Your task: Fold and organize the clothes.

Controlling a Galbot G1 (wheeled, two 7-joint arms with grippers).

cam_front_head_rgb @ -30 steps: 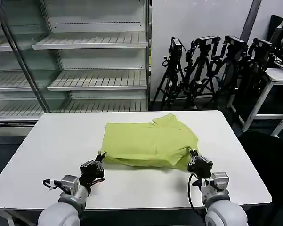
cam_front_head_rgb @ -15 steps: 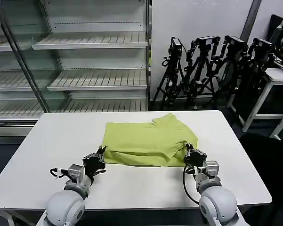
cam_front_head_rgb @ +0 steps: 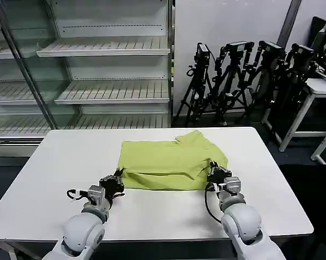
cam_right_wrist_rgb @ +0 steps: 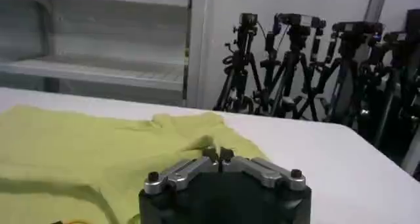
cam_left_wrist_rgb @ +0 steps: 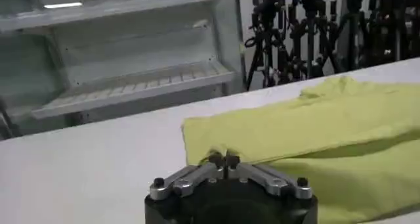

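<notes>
The lime yellow-green T-shirt point(cam_front_head_rgb: 171, 162) lies on the white desk point(cam_front_head_rgb: 59, 162), partly folded, with its near edge doubled up into a raised fold that runs between the 2 hands. A sleeve and collar area sit at the far right corner of the garment, beyond the right hand.

The left hand point(cam_front_head_rgb: 117, 181) sits low over the desk at the shirt's near left corner. In the left wrist view, the left hand point(cam_left_wrist_rgb: 224, 158) has its 2 fingertips apart, with the corner of the T-shirt point(cam_left_wrist_rgb: 308, 133) at or just past the tips; whether cloth is pinched between them cannot be told.

The right hand point(cam_front_head_rgb: 217, 173) is at the shirt's near right corner, touching the raised fold. In the right wrist view, the right hand point(cam_right_wrist_rgb: 219, 154) also has its fingertips apart, with the yellow-green T-shirt point(cam_right_wrist_rgb: 79, 146) spreading out beyond and to one side of it; again it is not clear whether fabric is caught in the tips.

Beyond the desk, ahead of the left hand, stands a white shelving unit point(cam_front_head_rgb: 97, 70), and ahead of the right hand is a row of black camera tripods point(cam_front_head_rgb: 244, 76).
</notes>
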